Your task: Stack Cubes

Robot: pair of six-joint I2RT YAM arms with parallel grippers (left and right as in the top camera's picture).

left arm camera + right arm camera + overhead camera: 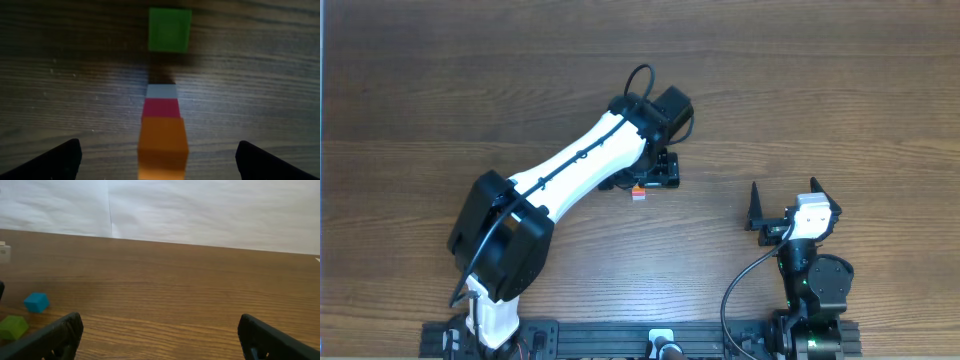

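Note:
A stack of three cubes stands on the wooden table [840, 90]: an orange cube [162, 145] on top, a red cube [161, 107] under it and a pale grey cube [161, 91] at the bottom. In the top view the stack [639, 193] peeks out beside the left arm. My left gripper [160, 162] hangs open above the stack, its fingers wide on either side. A green cube [169, 29] lies alone on the table just beyond. My right gripper [786, 200] stands open at the right, holding nothing. Its wrist view shows a blue cube [36, 302] and the green cube [12, 326] far off.
The white left arm [575, 165] stretches diagonally over the table's middle. A pale wall [200, 210] rises behind the table's far edge. Bare wood lies around the right gripper [160, 342].

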